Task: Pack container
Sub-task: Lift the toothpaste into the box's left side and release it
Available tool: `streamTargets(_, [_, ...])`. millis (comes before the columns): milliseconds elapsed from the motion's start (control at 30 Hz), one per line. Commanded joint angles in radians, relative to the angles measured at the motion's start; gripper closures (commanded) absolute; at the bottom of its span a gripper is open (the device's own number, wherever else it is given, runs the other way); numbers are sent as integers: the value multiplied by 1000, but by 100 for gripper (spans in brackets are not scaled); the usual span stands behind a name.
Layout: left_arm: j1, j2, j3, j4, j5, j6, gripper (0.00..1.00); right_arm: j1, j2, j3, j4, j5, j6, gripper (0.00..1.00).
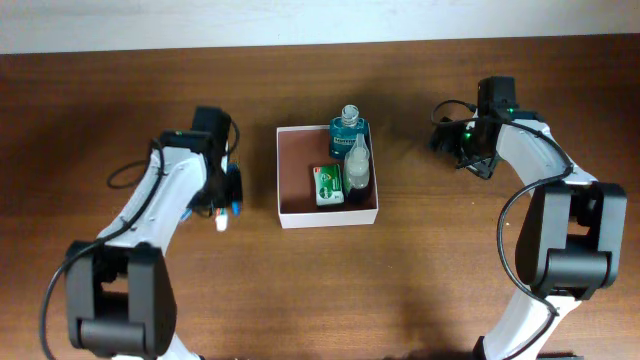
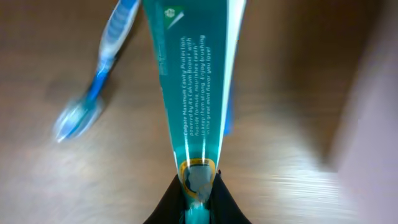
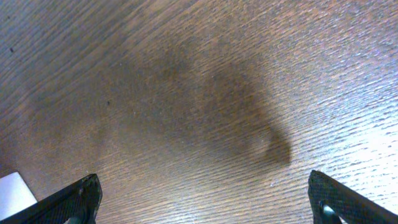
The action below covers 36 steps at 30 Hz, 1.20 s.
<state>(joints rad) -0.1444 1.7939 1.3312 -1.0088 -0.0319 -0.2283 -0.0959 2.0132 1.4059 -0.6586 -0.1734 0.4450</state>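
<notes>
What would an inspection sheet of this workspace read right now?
Surface: brown wooden table, no spills seen.
Job's things: container holds a blue bottle, small clear bottle and green box in its right half; toothbrush lies on the table beside the toothpaste tube.
Clutter: nothing seen.
Grippers: left gripper shut on the tube's flat end; right gripper open over bare wood.
Cables: black cables loop along both arms.
Surroundings: pale strip beyond the table's far edge.
</notes>
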Motion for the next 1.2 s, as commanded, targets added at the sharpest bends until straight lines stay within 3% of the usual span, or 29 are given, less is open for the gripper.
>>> streamTargets(0, [0,-75,51,37,272,-6,100,-3,8,-2,0,10,-3,1])
streamTargets(167, [-1,-110,53,148,446,-64,99,-3,8,-2,1,10,-3,1])
streamTargets(367, [-75,-109,52,217,481,-126,99,-3,8,-2,0,10,-3,1])
streamTargets(467, [-139,-109,52,267,454,-122,99,-3,8,-2,0,10,-3,1])
streamTargets(667, [-261,-109,52,303,261,-124,99,-3,8,-2,0,10,-3,1])
streamTargets(900, [-285,-109,52,302,252,-127,99,-3,8,-2,0,10,-3,2])
streamTargets(933, [-285,-109,52,302,252,-127,77,-3,8,-2,0,10,-3,1])
streamTargets(967, [-285,-109,52,302,252,-127,41,-3,8,-2,0,10,-3,1])
streamTargets(1000, [-285,-109,52,302,252,-127,22,-3,8,-2,0,10,-3,1])
streamTargets(1067, [-285,-109,52,302,253,-127,14,-3,8,-2,0,10,-3,2])
streamTargets(1167, [-274,-110,53,295,252,-127,13,-3,8,-2,0,10,-3,1])
